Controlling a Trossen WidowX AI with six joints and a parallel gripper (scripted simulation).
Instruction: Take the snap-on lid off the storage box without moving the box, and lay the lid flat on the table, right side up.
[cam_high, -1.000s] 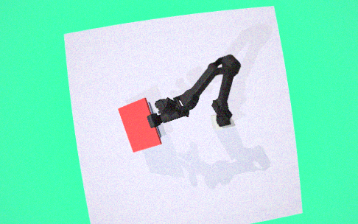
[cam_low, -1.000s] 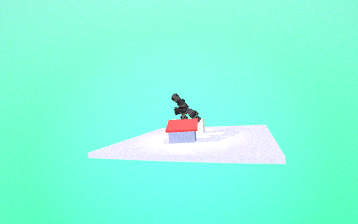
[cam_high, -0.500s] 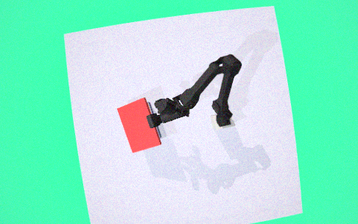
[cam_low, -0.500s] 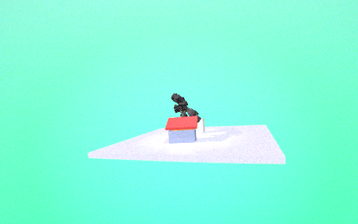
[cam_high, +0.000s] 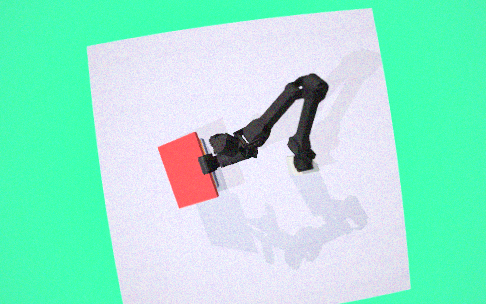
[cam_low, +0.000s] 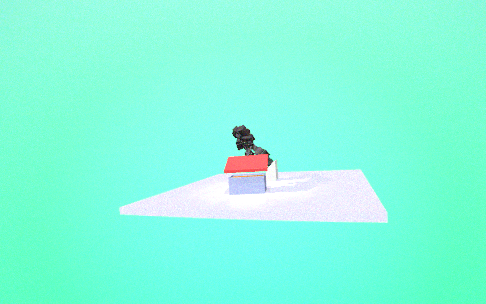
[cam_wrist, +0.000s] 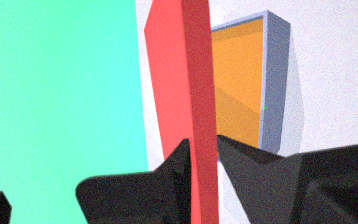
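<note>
Wrist view shows you the red lid pinched by its edge in the gripper, one finger on each face, with a gap open between the lid and the storage box, whose orange interior is exposed. From the exterior view, the lid hangs just above the box, roughly level, slightly raised toward the arm side. Judged from this, the unsnapping is done; you still have to carry the lid aside and lay it flat, right side up, on the table. The box stands on the pale table, near its middle. Around the table there is only plain green backdrop.
</note>
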